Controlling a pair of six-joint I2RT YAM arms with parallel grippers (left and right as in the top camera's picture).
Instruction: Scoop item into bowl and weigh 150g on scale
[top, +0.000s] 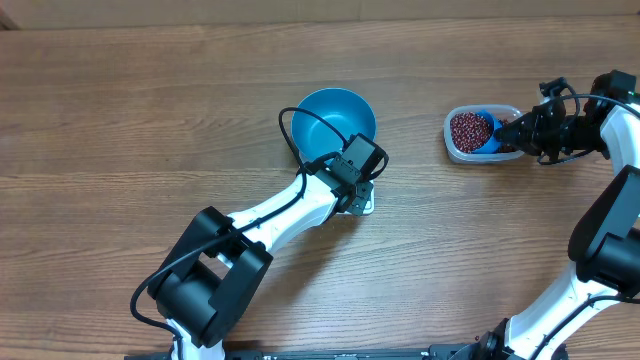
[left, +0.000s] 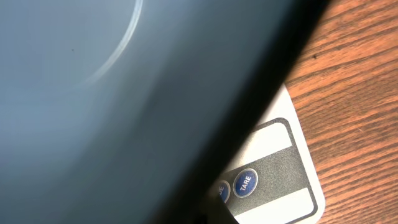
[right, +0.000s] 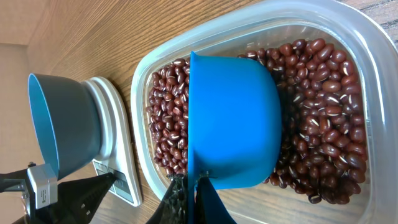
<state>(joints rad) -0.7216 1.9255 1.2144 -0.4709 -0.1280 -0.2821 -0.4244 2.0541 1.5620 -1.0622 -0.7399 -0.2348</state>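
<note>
Wood-grain table (top: 150, 100) carries scale (right: 115, 127), bowl (top: 335, 115), bean tub (right: 373, 93); right hand (right: 186, 199) grips scoop (right: 233, 118), left hand (top: 348, 172) clenched.

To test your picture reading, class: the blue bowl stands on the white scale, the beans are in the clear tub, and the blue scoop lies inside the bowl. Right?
No: the scoop lies in the tub among the beans, not in the bowl, as the right wrist view shows. The rest holds.
</note>
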